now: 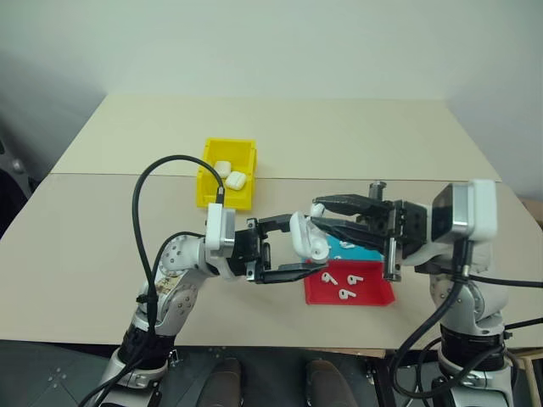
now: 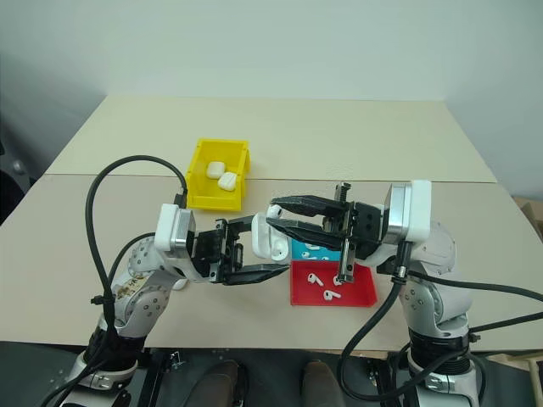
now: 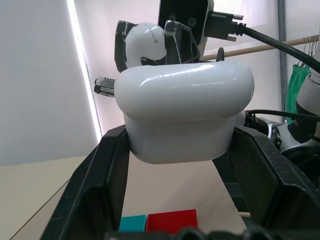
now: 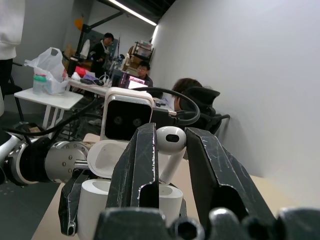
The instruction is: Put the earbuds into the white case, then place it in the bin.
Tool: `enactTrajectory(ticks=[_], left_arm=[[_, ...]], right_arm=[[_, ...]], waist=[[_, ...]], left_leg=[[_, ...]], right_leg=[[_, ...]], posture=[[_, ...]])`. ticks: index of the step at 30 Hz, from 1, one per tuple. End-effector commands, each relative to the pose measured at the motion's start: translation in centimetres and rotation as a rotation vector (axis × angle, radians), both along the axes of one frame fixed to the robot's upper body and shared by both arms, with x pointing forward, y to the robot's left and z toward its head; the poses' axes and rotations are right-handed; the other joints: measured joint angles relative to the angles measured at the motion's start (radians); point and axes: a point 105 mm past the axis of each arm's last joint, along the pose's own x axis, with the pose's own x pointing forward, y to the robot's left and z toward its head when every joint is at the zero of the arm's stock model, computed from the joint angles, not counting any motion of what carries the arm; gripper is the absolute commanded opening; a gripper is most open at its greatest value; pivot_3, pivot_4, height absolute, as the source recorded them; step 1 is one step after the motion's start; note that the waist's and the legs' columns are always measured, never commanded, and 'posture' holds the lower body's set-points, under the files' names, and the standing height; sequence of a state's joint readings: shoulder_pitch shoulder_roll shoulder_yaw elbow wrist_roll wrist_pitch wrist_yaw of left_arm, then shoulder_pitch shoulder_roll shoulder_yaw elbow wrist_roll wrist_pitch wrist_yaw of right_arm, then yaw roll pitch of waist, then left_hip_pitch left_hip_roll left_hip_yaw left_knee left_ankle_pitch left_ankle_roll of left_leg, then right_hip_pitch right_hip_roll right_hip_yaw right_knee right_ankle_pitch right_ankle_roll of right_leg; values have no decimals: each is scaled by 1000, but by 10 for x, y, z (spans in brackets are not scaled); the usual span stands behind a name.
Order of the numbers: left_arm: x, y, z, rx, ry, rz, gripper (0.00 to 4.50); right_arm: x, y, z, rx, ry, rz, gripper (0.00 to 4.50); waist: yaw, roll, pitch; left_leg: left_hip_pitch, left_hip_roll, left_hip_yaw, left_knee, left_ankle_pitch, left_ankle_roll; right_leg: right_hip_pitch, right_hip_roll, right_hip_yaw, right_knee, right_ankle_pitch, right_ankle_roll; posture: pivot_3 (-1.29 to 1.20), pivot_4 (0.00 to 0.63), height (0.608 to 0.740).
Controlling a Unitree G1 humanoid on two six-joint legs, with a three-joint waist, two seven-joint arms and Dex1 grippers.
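While left gripper (image 1: 288, 248) clamps white case (image 1: 303, 236), right gripper (image 4: 171, 150) pinches earbud (image 4: 170, 141)

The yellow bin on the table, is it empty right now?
No, the yellow bin already holds two small white cases, lying side by side on its floor.

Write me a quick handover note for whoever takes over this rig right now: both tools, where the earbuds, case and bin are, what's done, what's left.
Left tool: shut on the open white case, held above the table.
Right tool: shut on one earbud, poised at the case's opening.
Red tray: three earbuds lying loose in it, with a teal tray just behind.
Yellow bin: further back on the table, already holding two closed white cases.
Done: case picked up and opened, one earbud picked up.
Left: seat this earbud, add its partner, close the case, place it in the bin.
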State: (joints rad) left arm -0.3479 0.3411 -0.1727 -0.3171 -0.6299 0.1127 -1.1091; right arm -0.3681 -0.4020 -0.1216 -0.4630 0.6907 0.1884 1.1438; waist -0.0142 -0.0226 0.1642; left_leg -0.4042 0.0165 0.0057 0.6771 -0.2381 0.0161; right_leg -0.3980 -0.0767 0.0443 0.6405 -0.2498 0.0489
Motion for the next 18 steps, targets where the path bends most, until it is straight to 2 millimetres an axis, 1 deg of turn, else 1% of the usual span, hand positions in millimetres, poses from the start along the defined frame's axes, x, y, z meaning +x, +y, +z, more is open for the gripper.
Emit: enactTrajectory(ticks=[1, 13, 15, 16, 18], left_arm=[[-5, -1, 9, -12, -41, -14, 2758], [-5, -2, 10, -8, -40, -11, 2758], [-5, -2, 11, -13, -41, -10, 2758], [-5, -2, 11, -15, -41, -10, 2758], [-4, -2, 11, -13, -38, -8, 2758]], right_arm=[[-3, 0, 1, 2, -30, -1, 814], [3, 0, -8, -25, -33, -29, 814], [3, 0, -13, -55, -40, -30, 1356], [3, 0, -15, -65, -43, -31, 1547], [1, 2, -19, -97, -44, -10, 2254]], waist=[[0, 0, 0], [0, 0, 0], [0, 0, 0], [0, 0, 0], [0, 0, 0]], left_leg=[[0, 0, 0, 0, 0, 0], [0, 0, 0, 0, 0, 0], [0, 0, 0, 0, 0, 0], [0, 0, 0, 0, 0, 0], [0, 0, 0, 0, 0, 0]], right_leg=[[0, 0, 0, 0, 0, 0], [0, 0, 0, 0, 0, 0], [0, 0, 0, 0, 0, 0], [0, 0, 0, 0, 0, 0], [0, 0, 0, 0, 0, 0]], posture=[[0, 150, 740], [0, 150, 740], [0, 150, 740], [0, 150, 740], [0, 150, 740]])
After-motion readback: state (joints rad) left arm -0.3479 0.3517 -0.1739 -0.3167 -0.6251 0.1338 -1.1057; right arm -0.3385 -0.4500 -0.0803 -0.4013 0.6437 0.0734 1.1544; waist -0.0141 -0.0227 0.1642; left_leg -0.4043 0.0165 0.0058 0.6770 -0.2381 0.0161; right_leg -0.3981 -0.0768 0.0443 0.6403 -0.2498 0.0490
